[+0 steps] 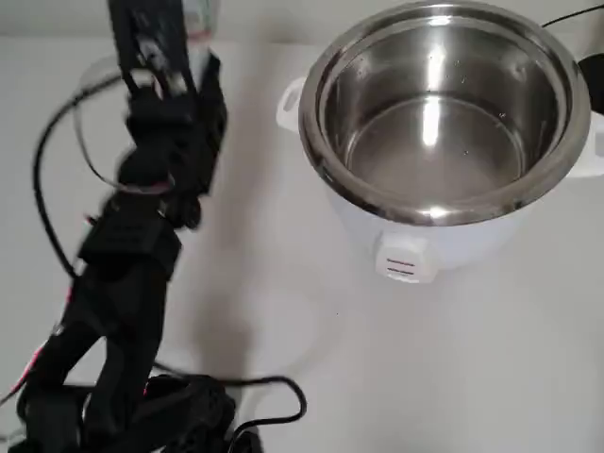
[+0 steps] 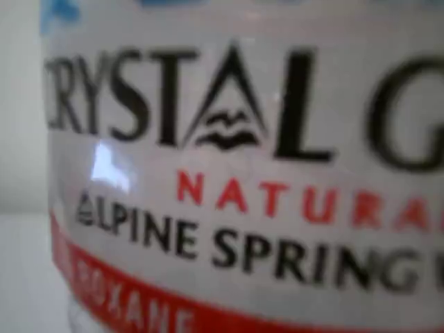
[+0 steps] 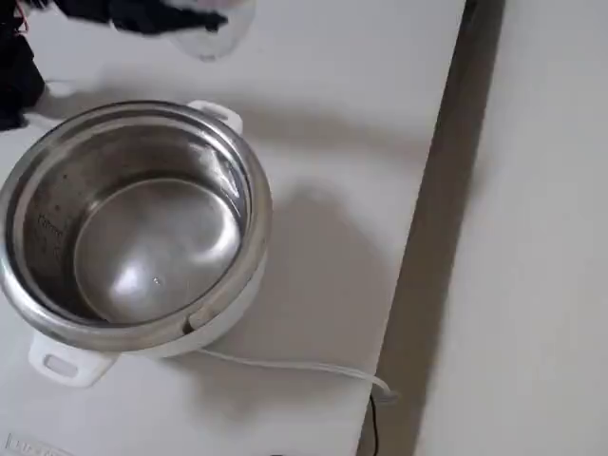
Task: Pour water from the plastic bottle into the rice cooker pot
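My wrist view full of the plastic bottle [image 2: 243, 180], label reading "CRYSTAL G", "NATURA", "ALPINE SPRING", bottle left of the rice cooker pot [image 1: 444, 109] on the desk [image 1: 472, 359], my hand [image 1: 165, 71] at the bottle, grip I can't tell

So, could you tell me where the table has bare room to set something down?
Free: the white table in front of the rice cooker pot, and the strip between it and the arm. Crowded: the overhead view's left side, with arm, cables and plastic bottle.
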